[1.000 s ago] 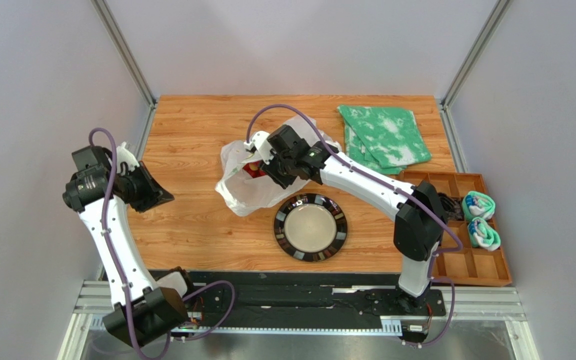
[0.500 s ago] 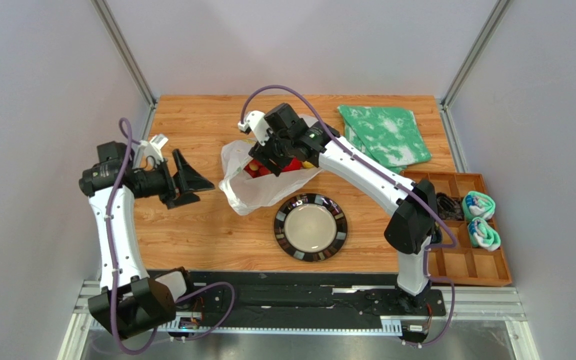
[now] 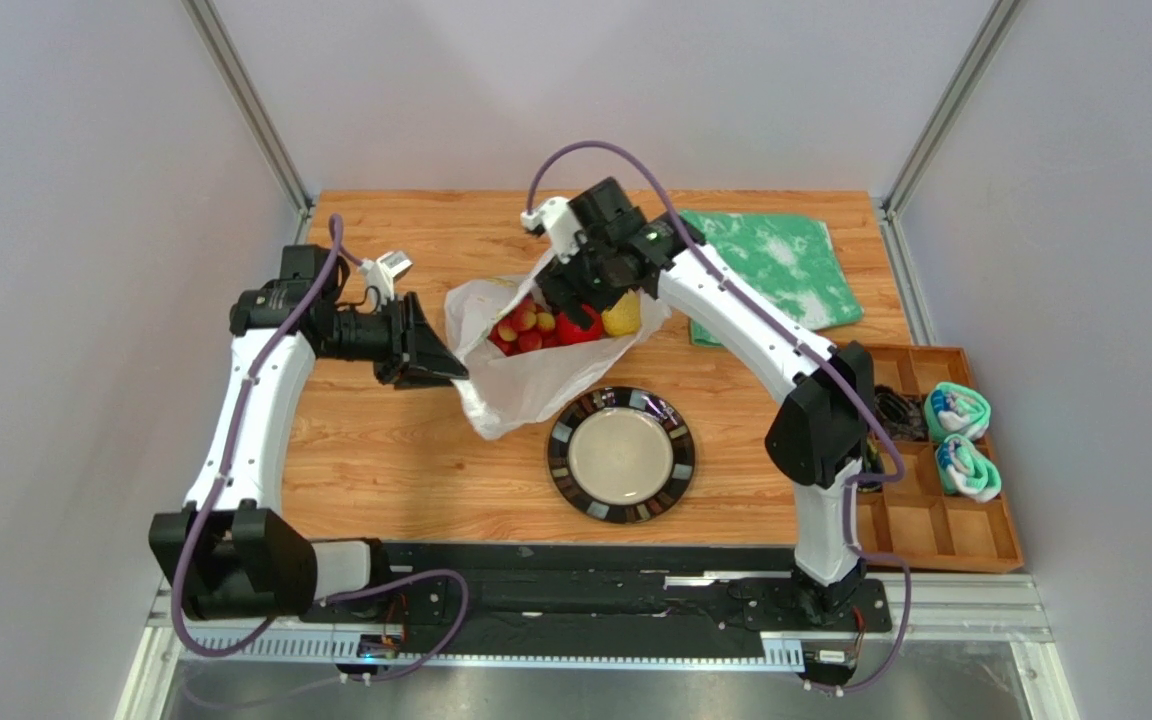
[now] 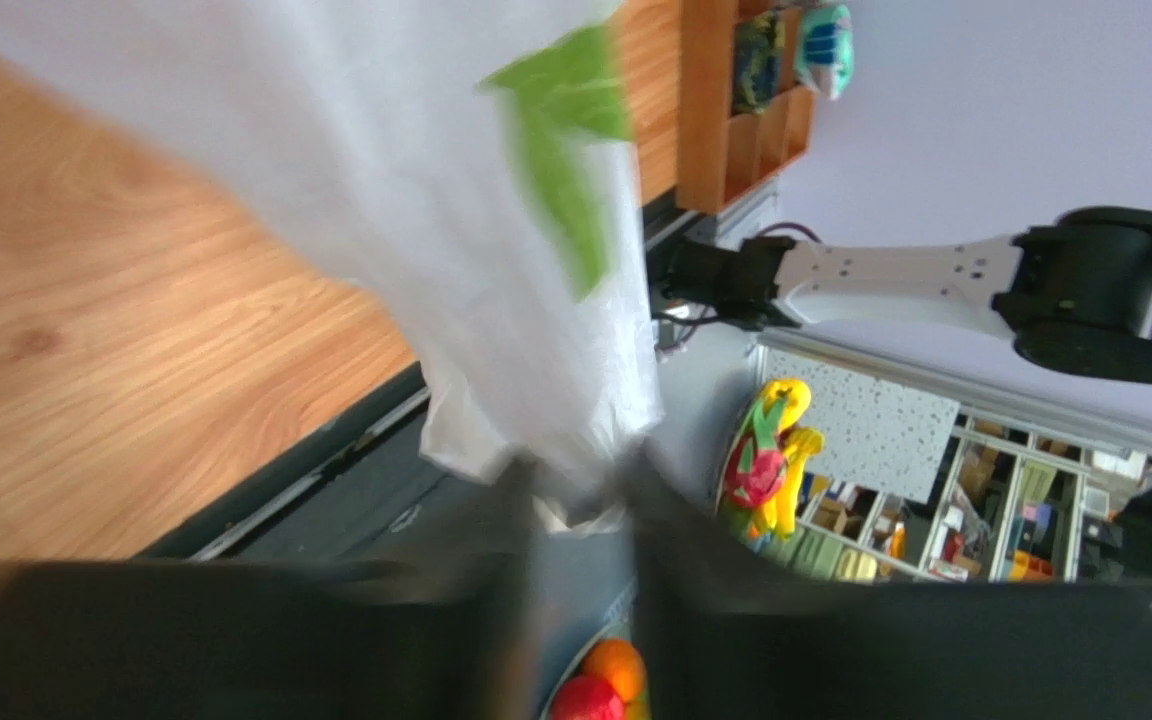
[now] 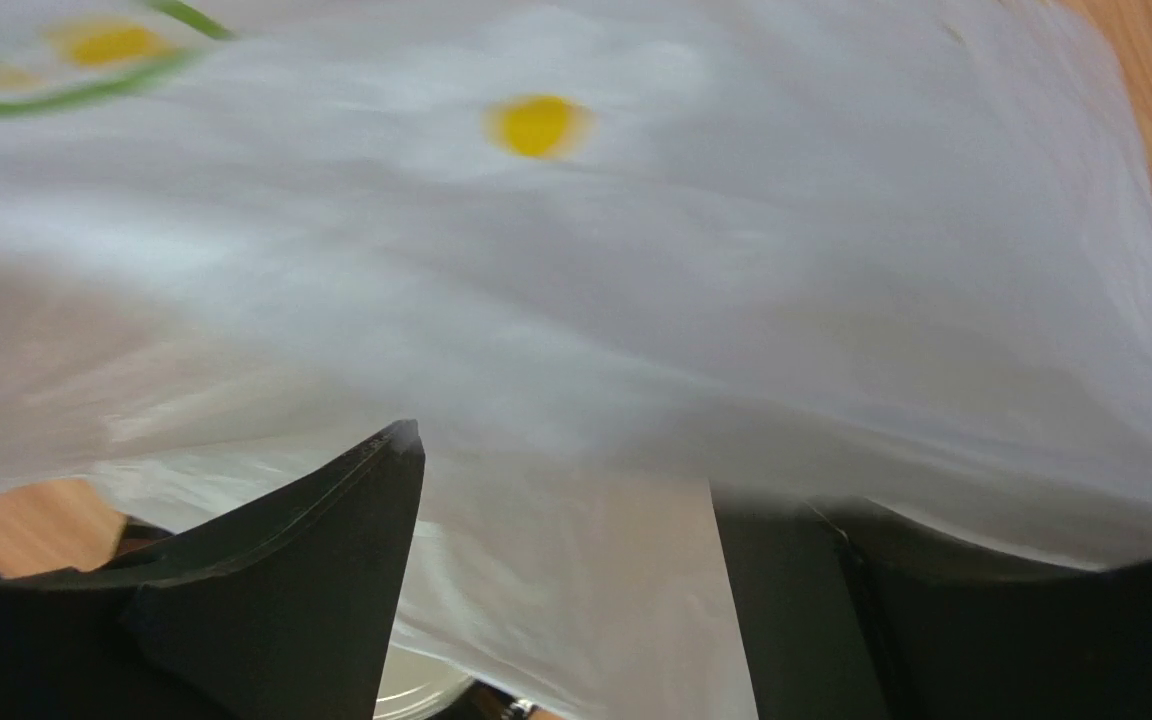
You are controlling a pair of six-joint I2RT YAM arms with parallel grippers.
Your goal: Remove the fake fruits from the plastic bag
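Observation:
The plastic bag lies at mid-table with its mouth spread open. Inside it I see the fake fruits: a red-yellow cluster, a red one and a yellow one. My left gripper is at the bag's left edge. In the left wrist view its blurred jaws stand apart, and a corner of the bag hangs between the tips. My right gripper is over the bag's far rim. Its fingers are spread wide with bag film draped across them.
A dark-rimmed plate sits just in front of the bag. A green-and-white cloth lies at the back right. A wooden compartment tray with rolled socks stands along the right edge.
My left arm has swung in from the far left to the bag's left edge. My right gripper has moved back and to the right while opening. The bag mouth has spread, so more fruit shows.

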